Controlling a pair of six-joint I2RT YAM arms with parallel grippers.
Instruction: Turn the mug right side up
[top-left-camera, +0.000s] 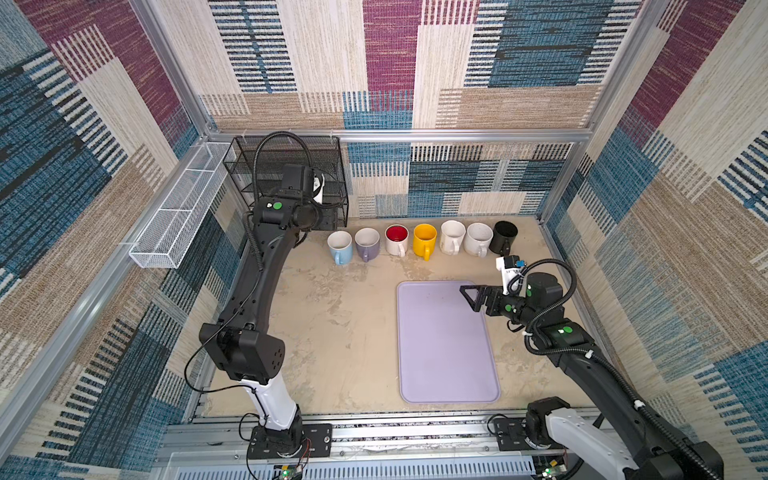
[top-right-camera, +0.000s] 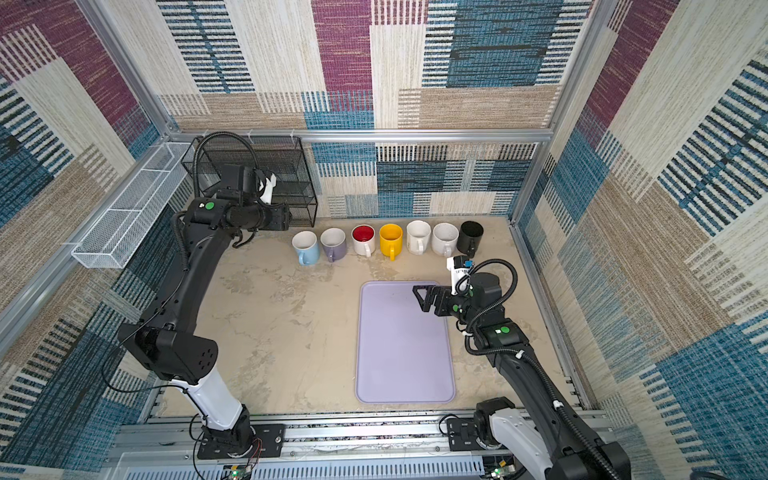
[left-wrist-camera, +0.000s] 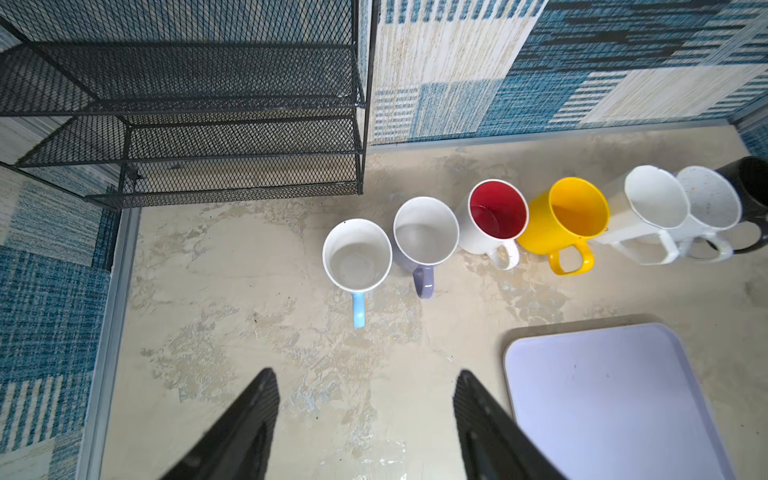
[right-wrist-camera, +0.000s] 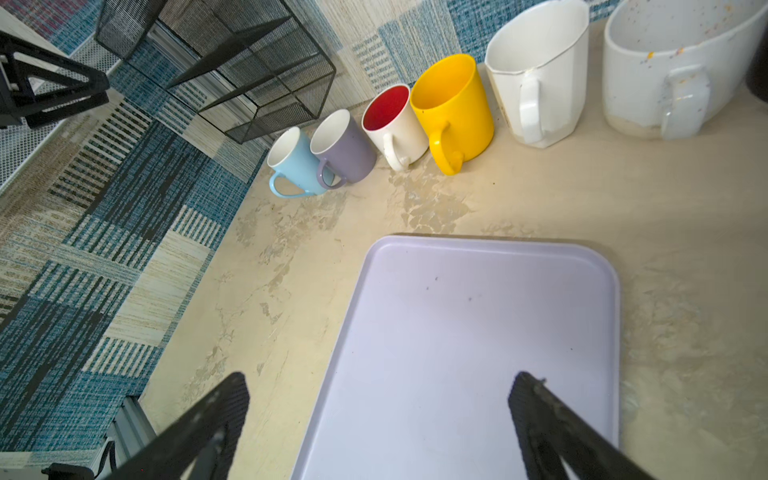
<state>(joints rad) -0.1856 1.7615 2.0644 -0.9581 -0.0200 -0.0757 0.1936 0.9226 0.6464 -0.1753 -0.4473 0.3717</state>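
seven glossy round mugs (top-left-camera: 424, 239) upright, flat lilac tray (top-left-camera: 446, 345), blk mesh rack (left-wrist-camera: 208, 75)

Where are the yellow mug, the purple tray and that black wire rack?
yellow mug (top-left-camera: 424, 232): in a top view, inside its open mouth.
purple tray (top-left-camera: 446, 353): in a top view, on its bare middle.
black wire rack (left-wrist-camera: 241, 139): in the left wrist view, on a mesh shelf.

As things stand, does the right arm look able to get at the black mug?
Probably yes: the right end effector is open and empty over the tray, the black mug ends the row nearby with nothing between; only the speckled mug crowds one side.
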